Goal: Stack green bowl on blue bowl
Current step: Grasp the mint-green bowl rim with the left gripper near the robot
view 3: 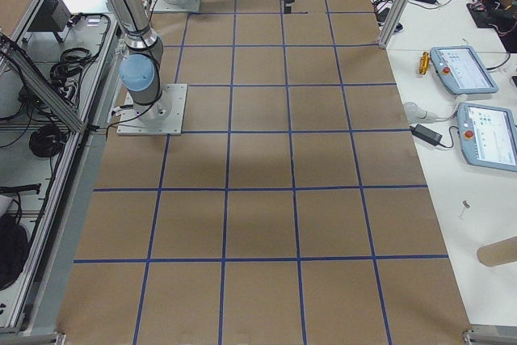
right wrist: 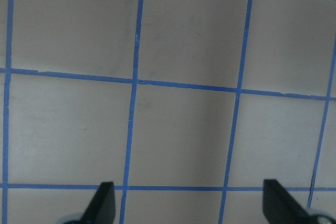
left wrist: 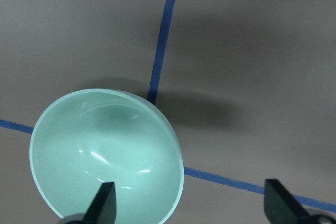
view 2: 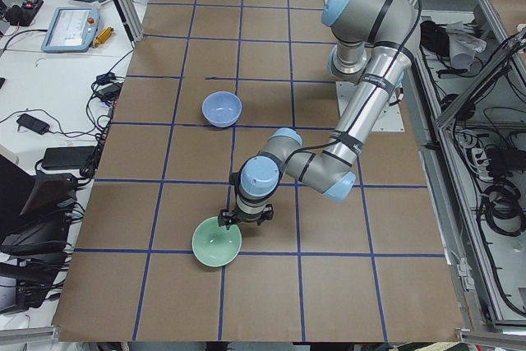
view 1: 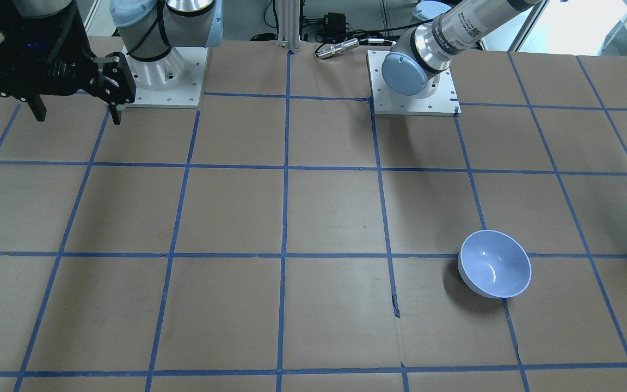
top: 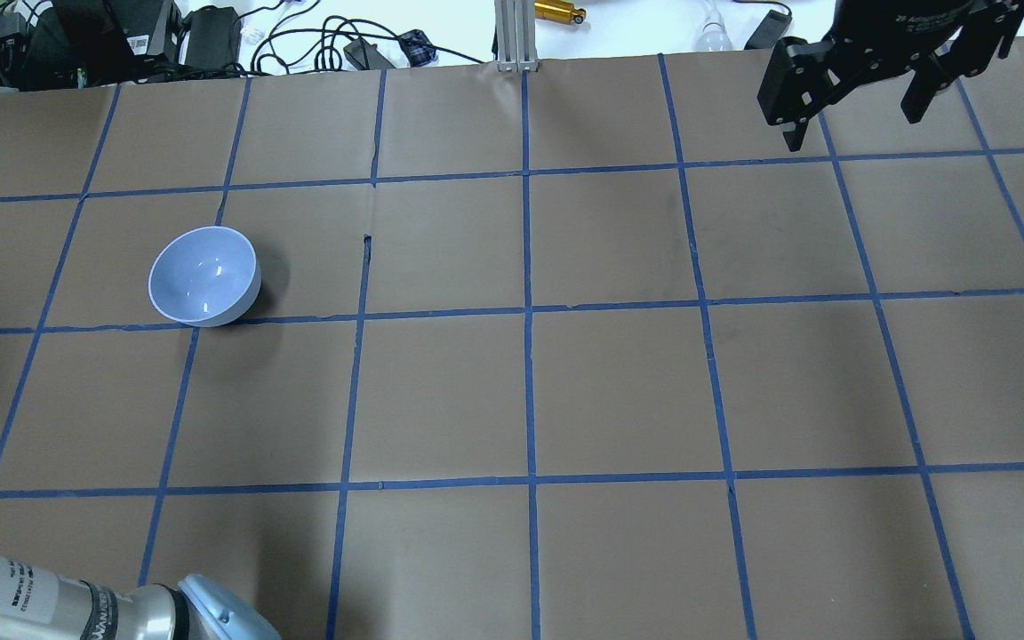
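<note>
The green bowl stands upright at the table's left end, out of the overhead and front views. My left gripper is open just above it, one finger over the bowl's inside and the other outside its rim; it also shows in the exterior left view. The blue bowl stands upright and empty further along the table, well apart from the green one. My right gripper is open and empty, held high over the far right of the table.
The table is brown paper with a blue tape grid. The two arm bases stand at the robot's edge. Cables and power supplies lie beyond the far edge. Tablets lie on a side bench.
</note>
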`<state>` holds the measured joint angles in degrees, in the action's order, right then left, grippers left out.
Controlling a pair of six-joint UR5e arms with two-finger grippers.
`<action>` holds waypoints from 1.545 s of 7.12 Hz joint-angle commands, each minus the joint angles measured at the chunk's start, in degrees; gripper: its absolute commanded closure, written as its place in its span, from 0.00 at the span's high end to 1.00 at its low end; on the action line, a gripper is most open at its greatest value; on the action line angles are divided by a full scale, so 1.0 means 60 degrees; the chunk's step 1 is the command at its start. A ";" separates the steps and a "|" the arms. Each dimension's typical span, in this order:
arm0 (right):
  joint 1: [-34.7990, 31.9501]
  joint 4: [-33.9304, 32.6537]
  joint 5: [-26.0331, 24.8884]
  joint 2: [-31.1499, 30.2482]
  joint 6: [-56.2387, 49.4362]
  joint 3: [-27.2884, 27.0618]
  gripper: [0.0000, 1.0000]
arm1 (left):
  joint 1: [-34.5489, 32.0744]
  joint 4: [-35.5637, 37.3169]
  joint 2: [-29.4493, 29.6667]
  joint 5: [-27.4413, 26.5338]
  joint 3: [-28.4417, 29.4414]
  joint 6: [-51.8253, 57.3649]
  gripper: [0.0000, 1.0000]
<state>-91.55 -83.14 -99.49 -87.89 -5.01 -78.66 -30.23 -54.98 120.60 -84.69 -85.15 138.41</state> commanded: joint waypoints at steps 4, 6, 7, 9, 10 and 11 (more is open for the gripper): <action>-0.0005 0.0000 0.0000 0.0000 0.0000 0.0000 1.00 | 0.0117 0.0023 0.0992 0.0125 0.0757 0.0412 1.00; -0.0004 0.0000 0.0000 0.0000 0.0000 0.0000 1.00 | 0.0132 0.0009 0.1271 0.0111 0.0817 0.0632 1.00; 0.0010 0.0000 0.0000 0.0000 0.0000 0.0000 1.00 | 0.0132 0.0009 0.1345 0.0009 0.0817 0.0618 1.00; -0.0005 0.0000 0.0000 0.0000 0.0000 0.0000 1.00 | 0.0132 0.0009 0.1462 -0.0050 0.0832 0.0618 1.00; 0.0010 0.0000 0.0000 0.0000 0.0000 0.0000 1.00 | 0.0132 0.0009 0.1535 -0.0079 0.0832 0.0560 1.00; 0.0010 0.0000 0.0000 0.0000 0.0000 0.0000 1.00 | 0.0132 0.0009 0.1594 -0.0080 0.0832 0.0516 1.00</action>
<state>-91.53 -83.15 -99.49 -87.89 -5.01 -78.66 -29.45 -54.93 129.71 -85.09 -80.17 141.81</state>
